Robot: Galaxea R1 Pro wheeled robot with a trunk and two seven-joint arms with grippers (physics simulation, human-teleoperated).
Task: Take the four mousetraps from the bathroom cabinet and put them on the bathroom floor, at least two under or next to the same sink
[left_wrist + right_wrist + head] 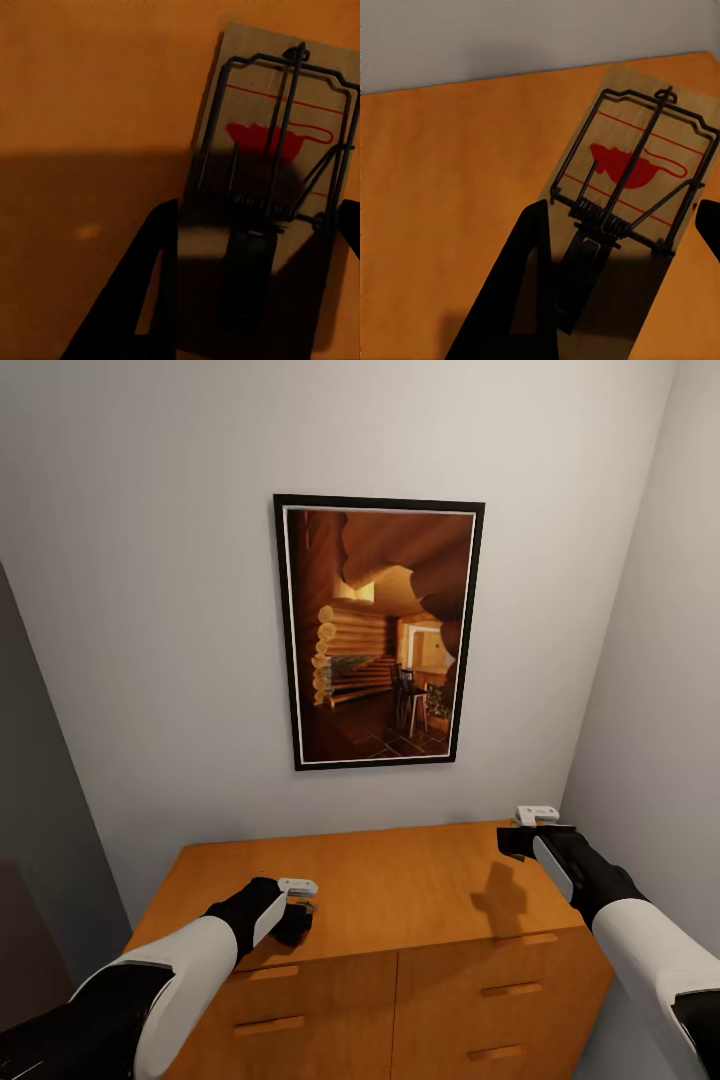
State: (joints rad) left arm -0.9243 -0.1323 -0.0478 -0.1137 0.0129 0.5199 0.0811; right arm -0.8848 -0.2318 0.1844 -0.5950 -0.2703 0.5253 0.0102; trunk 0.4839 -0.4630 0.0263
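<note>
left gripper [300, 913] low on cabinet [400, 885] top, fingers either side of a mousetrap [274, 169], clamp can't tell | right gripper [515, 842] raised, second mousetrap [634, 169] between fingers, likely held for floor

A mousetrap [274, 161] with a red mouse print lies right of centre on the cabinet [97, 97] top, between 2 dark fingers [131, 300].
</note>
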